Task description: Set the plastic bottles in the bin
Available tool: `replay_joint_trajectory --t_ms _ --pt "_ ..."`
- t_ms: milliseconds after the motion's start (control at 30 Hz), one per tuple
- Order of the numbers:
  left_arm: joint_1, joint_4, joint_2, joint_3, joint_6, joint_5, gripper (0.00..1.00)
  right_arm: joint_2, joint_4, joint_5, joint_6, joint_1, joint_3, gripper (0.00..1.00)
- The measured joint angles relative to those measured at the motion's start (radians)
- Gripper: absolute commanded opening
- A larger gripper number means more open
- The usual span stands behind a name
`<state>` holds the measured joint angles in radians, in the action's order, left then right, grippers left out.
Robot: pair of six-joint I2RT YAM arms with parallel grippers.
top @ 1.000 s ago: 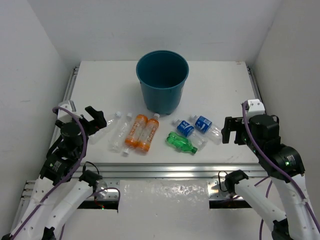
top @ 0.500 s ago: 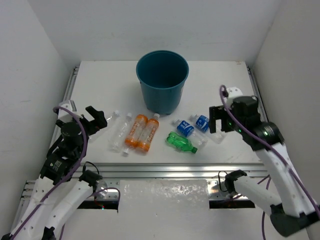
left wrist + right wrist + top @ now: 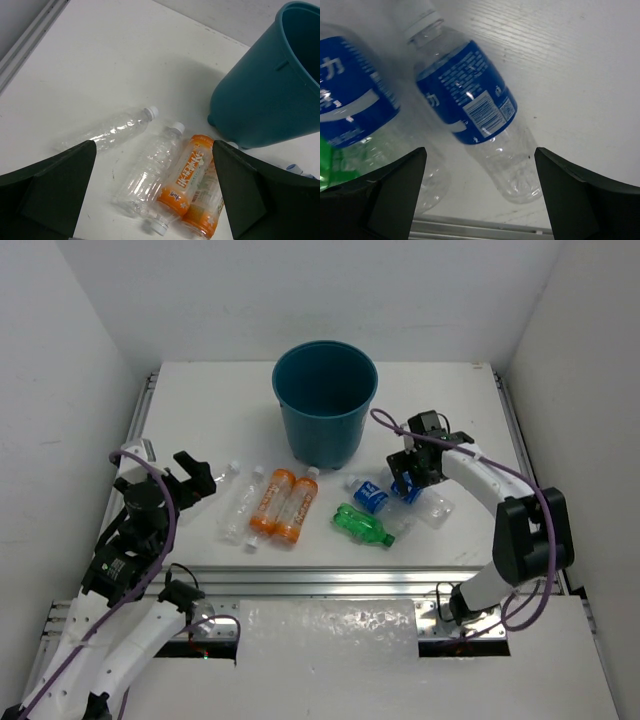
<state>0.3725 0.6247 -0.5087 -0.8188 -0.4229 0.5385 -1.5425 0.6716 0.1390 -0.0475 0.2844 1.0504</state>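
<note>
The right arm (image 3: 488,474) swings in from the right side and stretches out low over the tabletop (image 3: 220,410). Its end effector (image 3: 410,478) now hangs right above the outer blue-labelled bottle (image 3: 470,100), fingers spread to either side of it, where a second ago it sat off beyond the end of the row.

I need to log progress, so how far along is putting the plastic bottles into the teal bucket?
Nothing done yet: the round teal plastic bin shows no bottle inside, and all seven plastic bottles lie on the white table. In hand: the right gripper hovers open over a blue-labelled clear bottle; the left gripper is open near the unlabelled clear bottles. Left: all seven.
</note>
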Motion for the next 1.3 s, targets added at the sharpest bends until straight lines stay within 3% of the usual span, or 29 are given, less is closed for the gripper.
replay_joint_trajectory --t_ms 167,267,400,567,767,900,1000,1100,1300 --pt "0.000 0.000 0.005 0.000 0.002 -0.005 1.00 -0.083 -0.071 -0.013 0.020 -0.072 -0.027 0.88" --pt "0.000 -0.002 0.008 0.000 0.003 -0.008 1.00 -0.128 -0.099 -0.013 0.024 -0.086 -0.040 0.83" --pt "0.000 -0.003 0.007 0.000 0.003 -0.010 1.00 -0.181 -0.119 -0.012 0.030 -0.096 -0.036 0.46" --pt "0.000 -0.003 0.006 0.000 0.003 -0.011 1.00 -0.162 -0.139 0.025 -0.006 -0.116 -0.037 0.32" --pt "0.000 -0.009 -0.004 0.000 0.004 -0.016 1.00 0.071 -0.094 0.102 -0.056 -0.143 -0.063 0.27" --pt "0.000 -0.009 -0.028 0.000 0.007 -0.020 1.00 0.271 -0.074 0.106 -0.083 -0.144 0.033 0.27" --pt "0.000 -0.009 -0.039 0.000 0.007 -0.020 1.00 0.376 -0.146 -0.008 -0.104 -0.145 0.100 0.27" --pt "0.000 -0.009 -0.046 0.000 0.007 -0.019 1.00 0.439 -0.303 -0.234 -0.154 -0.145 0.126 0.28" --pt "0.000 -0.008 -0.048 0.000 0.007 -0.018 1.00 0.245 -0.565 -0.600 -0.272 -0.127 0.352 0.29"
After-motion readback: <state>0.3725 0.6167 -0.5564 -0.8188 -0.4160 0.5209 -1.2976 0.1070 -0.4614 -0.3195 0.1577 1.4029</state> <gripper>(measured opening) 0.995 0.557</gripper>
